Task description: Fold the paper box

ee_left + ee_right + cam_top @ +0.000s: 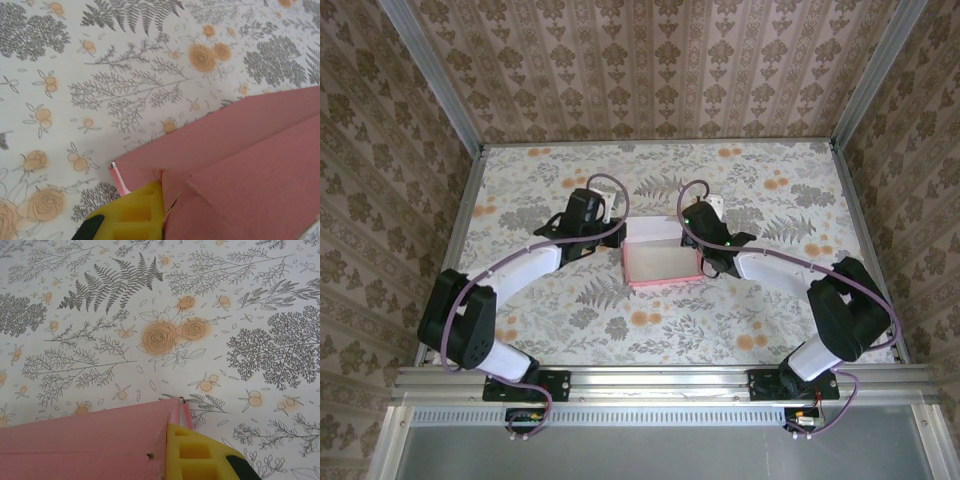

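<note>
Top external: paper box (660,265) pale inside, pink from wrists; left gripper (615,228), right gripper (698,232) closure unclear.

Top camera looks down over the whole table (570,330); both wrist cameras sit close on the paper box (660,264)

The flat rectangular worktop (770,320) wears a pale cloth printed with grey ferns, leafy sprigs and orange roses. Brown-beige damask wallpaper panels (650,70) close it in on three sides. A silver aluminium rail (660,381) runs along its near edge.
</note>
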Robot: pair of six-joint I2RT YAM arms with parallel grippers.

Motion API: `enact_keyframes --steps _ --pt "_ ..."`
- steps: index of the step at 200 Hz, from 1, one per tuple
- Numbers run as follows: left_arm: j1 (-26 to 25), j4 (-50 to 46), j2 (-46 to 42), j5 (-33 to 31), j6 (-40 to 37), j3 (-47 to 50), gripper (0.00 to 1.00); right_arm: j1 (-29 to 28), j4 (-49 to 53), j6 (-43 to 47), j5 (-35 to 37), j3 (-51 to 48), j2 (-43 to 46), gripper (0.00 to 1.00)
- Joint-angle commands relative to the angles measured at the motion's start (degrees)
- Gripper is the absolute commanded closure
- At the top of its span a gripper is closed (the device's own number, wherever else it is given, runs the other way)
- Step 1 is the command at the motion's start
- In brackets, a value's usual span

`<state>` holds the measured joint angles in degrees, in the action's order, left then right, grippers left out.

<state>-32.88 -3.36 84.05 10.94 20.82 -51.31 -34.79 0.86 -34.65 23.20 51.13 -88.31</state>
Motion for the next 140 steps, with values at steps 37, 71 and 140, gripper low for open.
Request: enact_keyframes --steps 37,71,140 --pt "-4.2 7.5 -4.7 -0.7 -0.7 7.5 1.00 -3.1 -12.0 2.0 -1.6 -7.7 4.0 0.94" --pt "-5.5 10.5 -6.0 -2.0 1.3 10.6 1.00 -3.8 -15.2 2.6 -1.4 -11.3 5.6 0.92" --pt "-7.3 15.2 -7.1 -3.6 -1.8 16.2 1.00 -4.8 -19.3 1.8 -0.8 -17.0 7.6 0.87"
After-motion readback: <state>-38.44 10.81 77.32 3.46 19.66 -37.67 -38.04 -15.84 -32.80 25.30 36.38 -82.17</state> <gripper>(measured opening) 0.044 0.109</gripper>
